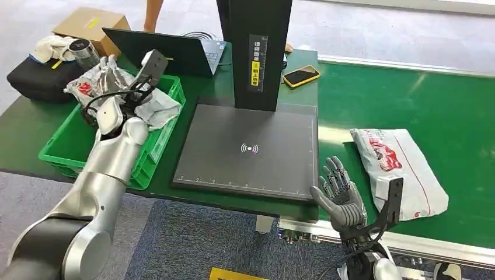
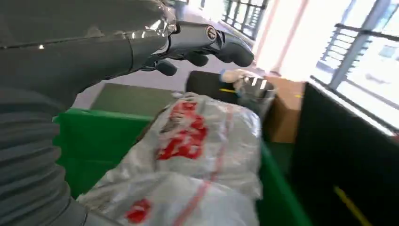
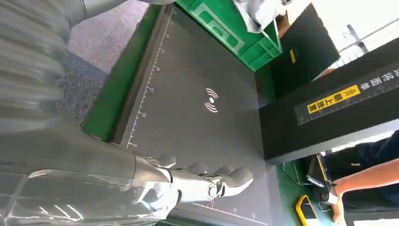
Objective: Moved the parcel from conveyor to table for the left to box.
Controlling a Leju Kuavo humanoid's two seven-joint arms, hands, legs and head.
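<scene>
Head view: parcel (image 1: 400, 169) with red print on conveyor (image 1: 408, 105); right hand (image 1: 340, 195) spread, empty; left hand (image 2: 207, 44) spread, empty.

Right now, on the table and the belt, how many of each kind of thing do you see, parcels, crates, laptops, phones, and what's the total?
Parcels: 2, one on the conveyor, one in the crate
Green crate: 1
Laptop: 1
Phone in a yellow case: 1
Scanner pad: 1
Total: 6
</scene>
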